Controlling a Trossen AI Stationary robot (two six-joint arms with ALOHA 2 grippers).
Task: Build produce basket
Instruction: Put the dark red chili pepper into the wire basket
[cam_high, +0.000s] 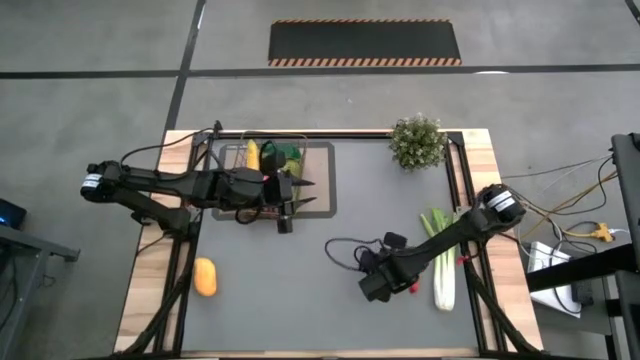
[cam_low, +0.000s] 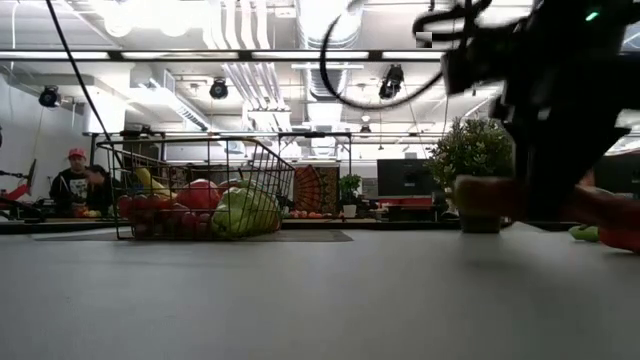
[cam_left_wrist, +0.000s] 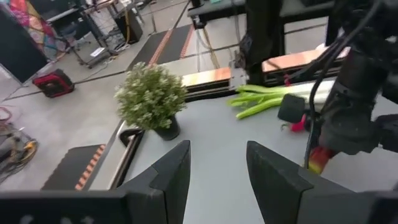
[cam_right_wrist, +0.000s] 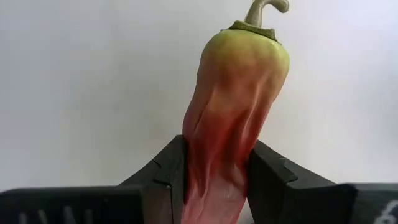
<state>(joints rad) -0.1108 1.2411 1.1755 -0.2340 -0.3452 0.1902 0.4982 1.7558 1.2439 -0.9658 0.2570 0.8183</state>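
The dark wire basket stands on a tan mat at the table's far left. It holds a banana, green pears and red fruit. My left gripper hovers over the right edge of the basket, open, with nothing between its fingers. My right gripper is at the near right, pointing steeply down and shut on a red chili with a green-yellow top and a stem. A leek lies flat on the table right of it. An orange fruit lies at the near left. My right gripper pinches the chili's narrow red end between its two fingers, one on each side. The fingers come from above, slanting down, and lie along the chili. Its green stem end sticks out past the fingertips. Whether the chili is clear of the table I cannot tell.
A bushy potted plant stands at the far right of the table, beyond the leek. The grey table top lies between the basket and my right arm. Black rails run along the table's left and right sides.
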